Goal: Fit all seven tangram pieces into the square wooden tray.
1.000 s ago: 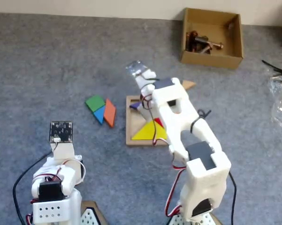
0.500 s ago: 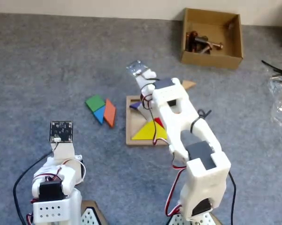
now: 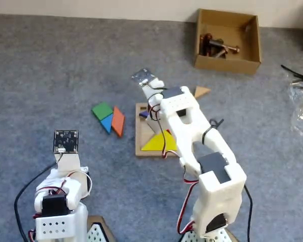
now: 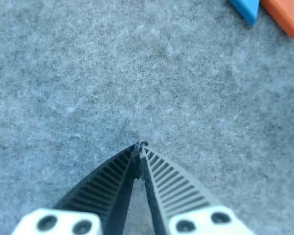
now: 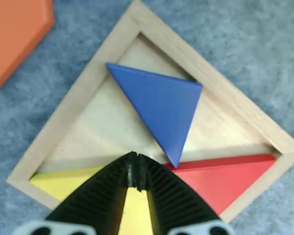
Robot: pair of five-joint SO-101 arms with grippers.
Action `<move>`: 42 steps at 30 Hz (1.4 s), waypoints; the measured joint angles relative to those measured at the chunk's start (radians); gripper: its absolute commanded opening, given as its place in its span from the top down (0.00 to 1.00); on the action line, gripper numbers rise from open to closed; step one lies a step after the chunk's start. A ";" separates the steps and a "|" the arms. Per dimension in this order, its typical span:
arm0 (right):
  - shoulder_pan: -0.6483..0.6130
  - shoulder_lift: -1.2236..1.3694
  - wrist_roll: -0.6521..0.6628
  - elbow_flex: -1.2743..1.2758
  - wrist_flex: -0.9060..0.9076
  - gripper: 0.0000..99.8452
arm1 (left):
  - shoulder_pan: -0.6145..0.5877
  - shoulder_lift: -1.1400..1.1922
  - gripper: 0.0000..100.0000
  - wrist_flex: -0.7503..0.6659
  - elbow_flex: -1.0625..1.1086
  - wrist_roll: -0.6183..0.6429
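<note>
Right tool, closed and empty over the tray, should nudge the blue triangle snug against the tray's rim.

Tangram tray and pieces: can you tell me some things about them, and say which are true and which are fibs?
The yellow piece lies in the tray. True.
The green piece is in the tray. False: it lies on the carpet, outside the tray, near the orange piece.
The right gripper is shut above the tray. True.
The left gripper holds the orange piece. False: it is shut on nothing, over bare carpet.
</note>
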 measured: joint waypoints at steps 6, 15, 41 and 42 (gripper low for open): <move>0.002 0.000 0.000 0.000 -0.018 0.99 | 0.000 0.000 1.00 0.000 0.000 0.000; 0.031 0.038 0.002 -0.002 -0.055 0.99 | 0.000 0.000 1.00 0.000 0.000 0.000; 0.075 0.110 0.005 -0.026 -0.055 0.99 | 0.000 0.000 1.00 0.000 0.000 0.000; 0.075 0.110 0.005 -0.028 -0.046 0.99 | 0.000 0.000 1.00 0.000 0.000 0.000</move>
